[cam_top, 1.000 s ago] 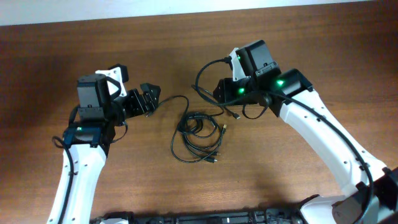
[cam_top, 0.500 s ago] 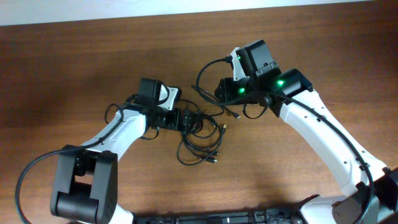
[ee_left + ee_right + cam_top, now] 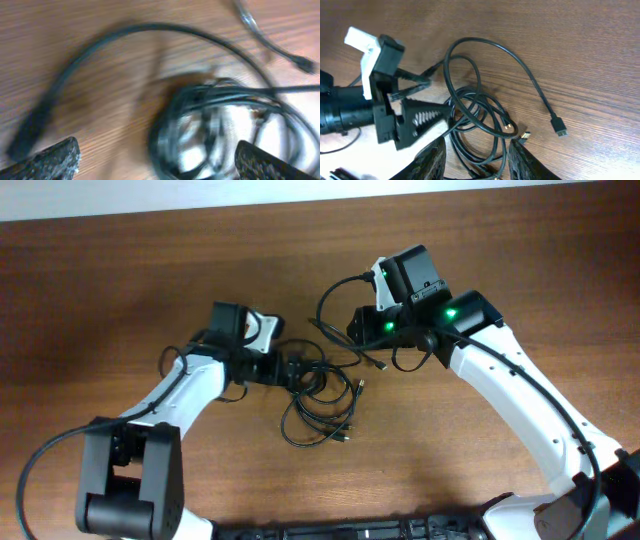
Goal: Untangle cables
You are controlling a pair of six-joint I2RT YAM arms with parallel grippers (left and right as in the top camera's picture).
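Note:
The black cables (image 3: 322,398) lie knotted in a bundle at the table's middle, with small plugs at the loose ends. One longer cable (image 3: 322,298) loops up toward my right arm. My left gripper (image 3: 294,370) is low at the bundle's left edge. In the blurred left wrist view my left gripper (image 3: 155,160) is open, with the bundle (image 3: 210,115) between its jaws. My right gripper (image 3: 361,326) hovers above and to the right of the bundle. In the right wrist view my right gripper (image 3: 475,160) is open and empty above the cables (image 3: 475,107), with the long cable's plug (image 3: 559,126) to the right.
The brown wooden table (image 3: 120,270) bears only the cables and both arms. My left gripper (image 3: 412,120) shows at the left of the right wrist view, close beside the bundle. A pale wall strip (image 3: 200,195) runs along the far edge.
My left gripper has swung right from open table to the bundle's left edge, then eased slightly left. The bundle has shifted a little. The right arm has not moved.

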